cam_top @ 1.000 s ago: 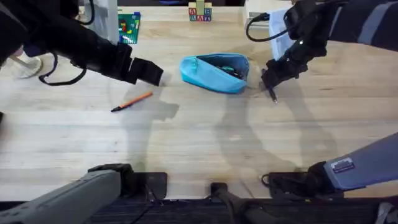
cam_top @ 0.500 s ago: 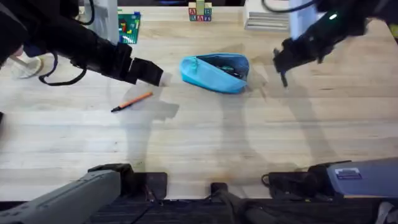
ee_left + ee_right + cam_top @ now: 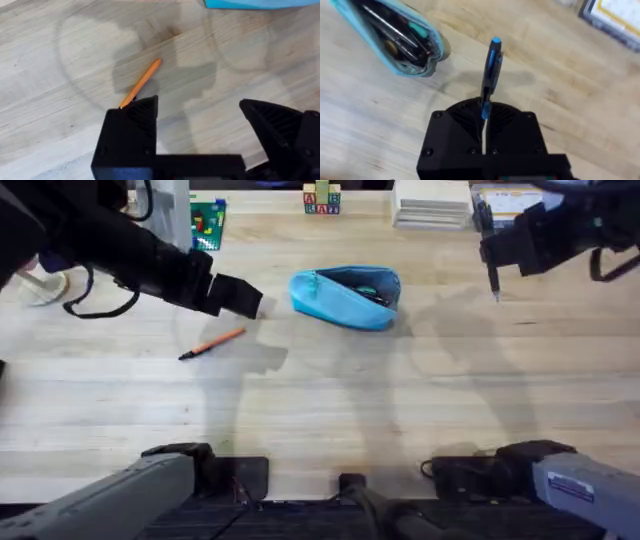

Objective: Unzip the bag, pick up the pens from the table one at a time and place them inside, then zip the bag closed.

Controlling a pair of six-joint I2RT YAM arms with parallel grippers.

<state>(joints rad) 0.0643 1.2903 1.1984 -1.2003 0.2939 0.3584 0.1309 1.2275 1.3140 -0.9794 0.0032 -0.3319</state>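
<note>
The right gripper (image 3: 487, 112), raised right of the open bag (image 3: 346, 297), pinches a thin, stiff, probably slippery pen (image 3: 491, 70) near its middle, while the left gripper (image 3: 200, 130) hovers open over the orange pen (image 3: 140, 88).

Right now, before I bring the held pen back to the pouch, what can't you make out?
- Bag contents: dark, jumbled in overhead and right wrist views; pens uncountable.
- Zipper pull: too small to place.
- Held pen: middle hidden between the right gripper fingers.
- Orange pen: dark tip covered by left gripper finger, left wrist view.
</note>
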